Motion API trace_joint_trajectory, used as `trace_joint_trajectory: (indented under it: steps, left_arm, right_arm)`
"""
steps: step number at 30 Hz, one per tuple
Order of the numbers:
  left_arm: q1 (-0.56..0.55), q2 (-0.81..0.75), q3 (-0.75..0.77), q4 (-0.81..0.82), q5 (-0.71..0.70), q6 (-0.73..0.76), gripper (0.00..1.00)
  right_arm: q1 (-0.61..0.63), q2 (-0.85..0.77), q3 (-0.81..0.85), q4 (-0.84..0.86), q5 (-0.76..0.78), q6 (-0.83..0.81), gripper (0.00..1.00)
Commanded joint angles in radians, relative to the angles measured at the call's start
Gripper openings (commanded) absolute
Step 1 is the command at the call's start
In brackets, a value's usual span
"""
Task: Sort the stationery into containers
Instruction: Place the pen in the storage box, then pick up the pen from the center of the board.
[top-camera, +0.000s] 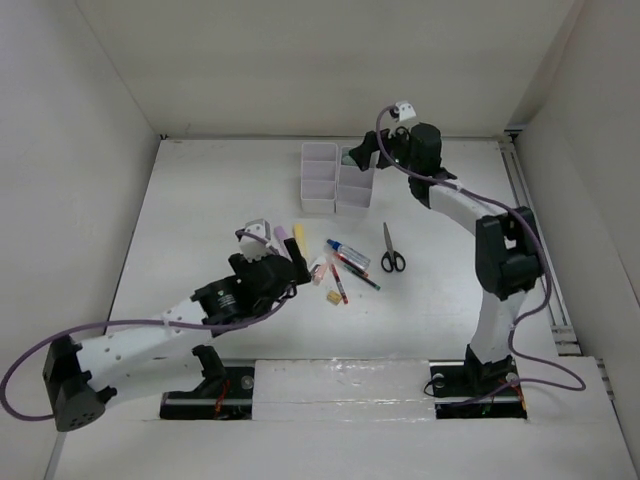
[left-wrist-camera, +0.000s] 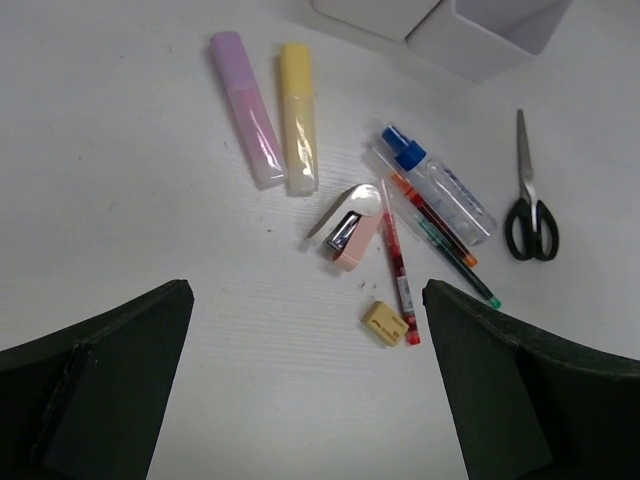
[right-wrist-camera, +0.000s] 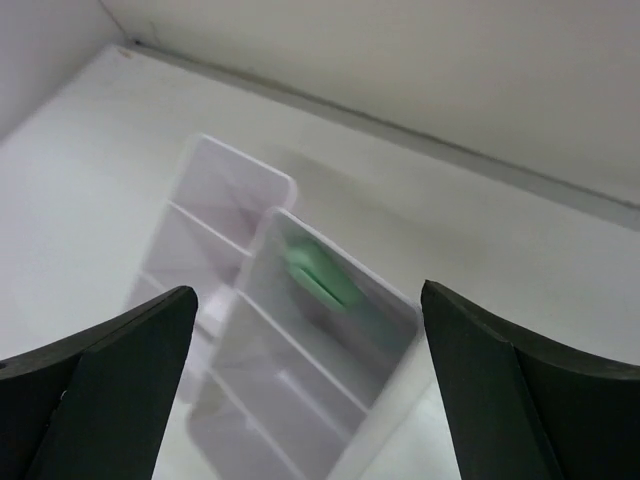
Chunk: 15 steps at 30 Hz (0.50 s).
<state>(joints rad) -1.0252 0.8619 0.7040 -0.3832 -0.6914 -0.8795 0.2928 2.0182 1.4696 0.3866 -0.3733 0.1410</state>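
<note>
- Left gripper (left-wrist-camera: 308, 335): jaws wide apart, empty, hovering just left of the pens (left-wrist-camera: 398, 265).
- Purple highlighter (left-wrist-camera: 245, 110) and yellow highlighter (left-wrist-camera: 298, 118) lie side by side, left of the pens; scissors (left-wrist-camera: 530, 200) off to the right.
- Right gripper (right-wrist-camera: 308, 300): jaws apart, empty, over the far end of the tray (top-camera: 318, 170).
- Green highlighter (right-wrist-camera: 318, 272) sits in the tray's far right compartment.

bench (left-wrist-camera: 140, 220): white, matt, faintly grained, a few dark specks.
my left fingers (left-wrist-camera: 95, 385): black, dull matt plastic.
my right fingers (right-wrist-camera: 520, 390): the same black matt.
tray (right-wrist-camera: 225, 190): thin white plastic, smooth, slightly translucent, soft sheen.
green highlighter (right-wrist-camera: 322, 275): smooth pastel plastic, blurred.
purple highlighter (left-wrist-camera: 245, 108), yellow highlighter (left-wrist-camera: 298, 118): pastel plastic, glossy, part clear.
scissors (left-wrist-camera: 530, 200): bare metal blades, shiny black plastic handles.
marker (left-wrist-camera: 435, 182): clear glossy barrel, blue plastic cap.
yellow eraser (left-wrist-camera: 384, 322): matt, rubbery.
</note>
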Motion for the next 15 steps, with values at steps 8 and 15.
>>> trace_joint_trajectory:
  steps: [8,15]
  left_arm:
    - [0.099,0.469,0.218,-0.086,-0.023,-0.191,1.00]
    - [0.198,0.612,0.256,-0.059,0.044,-0.217,1.00]
  right_arm:
    - [0.105,-0.481,-0.135,-0.072,0.299,-0.020,1.00]
    - [0.019,-0.455,-0.078,-0.158,0.187,-0.018,1.00]
